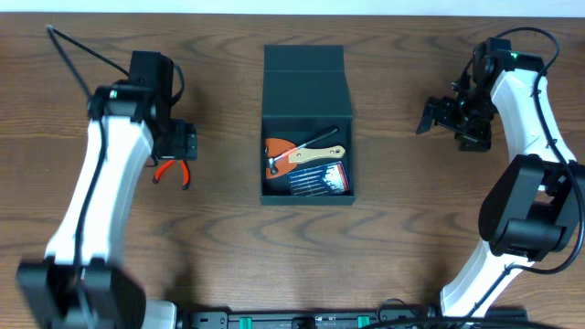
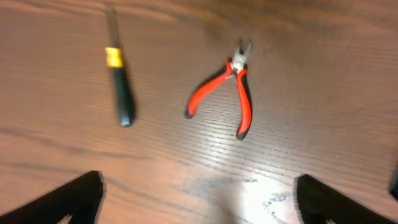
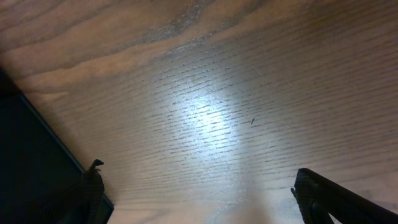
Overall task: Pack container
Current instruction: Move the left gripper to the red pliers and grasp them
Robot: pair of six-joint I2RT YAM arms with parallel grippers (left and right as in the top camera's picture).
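Observation:
The dark teal-green container [image 1: 307, 82] stands open at the table's centre with its flap lid laid back. Inside lie a black-handled hammer [image 1: 315, 153], an orange tool [image 1: 277, 148] and a blue packet of drill bits [image 1: 320, 179]. Red-handled pliers [image 1: 172, 171] lie on the table left of it, also in the left wrist view [image 2: 227, 93], next to a black screwdriver with a yellow band [image 2: 119, 81]. My left gripper [image 1: 183, 142] [image 2: 199, 205] is open and empty, just beyond the pliers. My right gripper [image 1: 437, 114] [image 3: 205, 199] is open and empty, right of the container.
The container's dark wall [image 3: 31, 155] fills the left edge of the right wrist view. A thin black cable [image 1: 82, 50] runs along my left arm, above the wooden table [image 1: 402, 210].

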